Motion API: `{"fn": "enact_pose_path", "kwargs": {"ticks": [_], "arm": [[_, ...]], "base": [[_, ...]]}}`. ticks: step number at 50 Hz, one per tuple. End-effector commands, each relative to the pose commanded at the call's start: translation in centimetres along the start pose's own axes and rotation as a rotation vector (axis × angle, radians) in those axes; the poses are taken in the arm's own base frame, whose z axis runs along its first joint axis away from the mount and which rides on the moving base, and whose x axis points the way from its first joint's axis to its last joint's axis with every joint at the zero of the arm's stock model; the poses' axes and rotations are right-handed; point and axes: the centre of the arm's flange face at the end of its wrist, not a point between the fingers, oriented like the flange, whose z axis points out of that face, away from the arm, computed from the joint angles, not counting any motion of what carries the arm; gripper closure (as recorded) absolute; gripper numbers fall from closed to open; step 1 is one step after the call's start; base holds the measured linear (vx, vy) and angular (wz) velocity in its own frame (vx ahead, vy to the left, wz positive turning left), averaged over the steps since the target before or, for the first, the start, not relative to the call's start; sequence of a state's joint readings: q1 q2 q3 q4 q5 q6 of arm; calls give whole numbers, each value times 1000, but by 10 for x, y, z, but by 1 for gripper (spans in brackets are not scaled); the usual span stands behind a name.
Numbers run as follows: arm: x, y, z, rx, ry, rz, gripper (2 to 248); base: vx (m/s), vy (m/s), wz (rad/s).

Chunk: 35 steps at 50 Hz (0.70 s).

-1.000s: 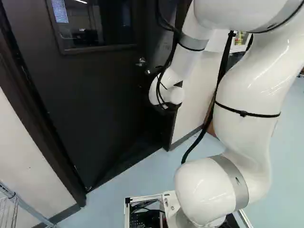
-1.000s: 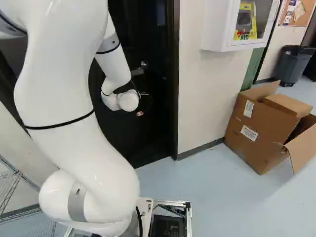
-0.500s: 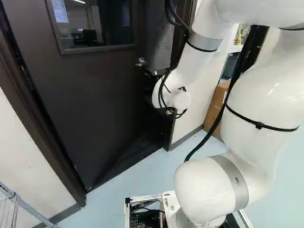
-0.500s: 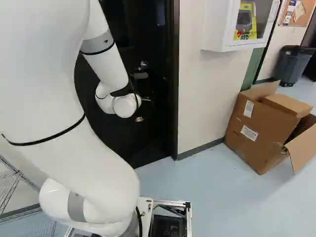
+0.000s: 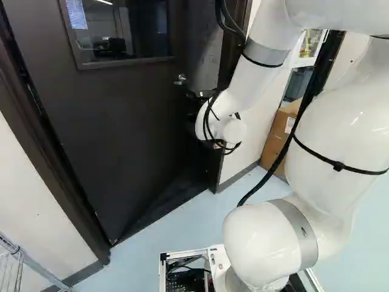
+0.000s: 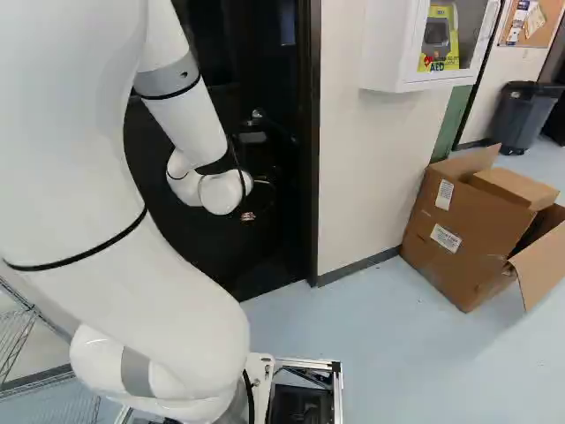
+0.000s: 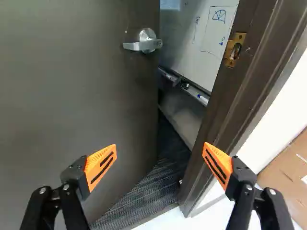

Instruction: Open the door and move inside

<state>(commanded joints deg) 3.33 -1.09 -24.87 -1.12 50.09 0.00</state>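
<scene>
The dark door point(image 5: 121, 128) with a window stands ajar, swung away from me. Its silver lever handle point(image 7: 145, 42) is up ahead of the gripper, near the door's free edge, touched by neither finger; it also shows as a small knob shape point(image 5: 180, 79) in the left base view. The brown door frame point(image 7: 225, 100) carries a brass strike plate point(image 7: 235, 49). My gripper point(image 7: 160, 152) is open and empty, one finger toward the door's face, the other toward the frame. In the base views my wrist and the dark background hide its fingers.
Through the gap show a whiteboard point(image 7: 199, 38) and dark carpet point(image 7: 158, 191). Right of the doorway stand a wall point(image 6: 371, 177), a white AED cabinet point(image 6: 424, 49) and an open cardboard box point(image 6: 468, 230). A wire rack point(image 5: 18, 261) stands at the left of the left base view.
The arm has leaned over, its upper links shifting right in the left base view and left in the right one; the wrist has shifted slightly. Base and door look unmoved.
</scene>
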Motion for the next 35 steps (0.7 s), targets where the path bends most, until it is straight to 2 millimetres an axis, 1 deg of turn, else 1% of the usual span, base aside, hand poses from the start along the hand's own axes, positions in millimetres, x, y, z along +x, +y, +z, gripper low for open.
{"fn": "enact_pose_path", "kwargs": {"ticks": [22, 35], "arm": [[0, 0, 0, 0, 0, 0, 3], [0, 0, 0, 0, 0, 0, 3]], "base": [[0, 0, 0], [54, -1, -3]]}}
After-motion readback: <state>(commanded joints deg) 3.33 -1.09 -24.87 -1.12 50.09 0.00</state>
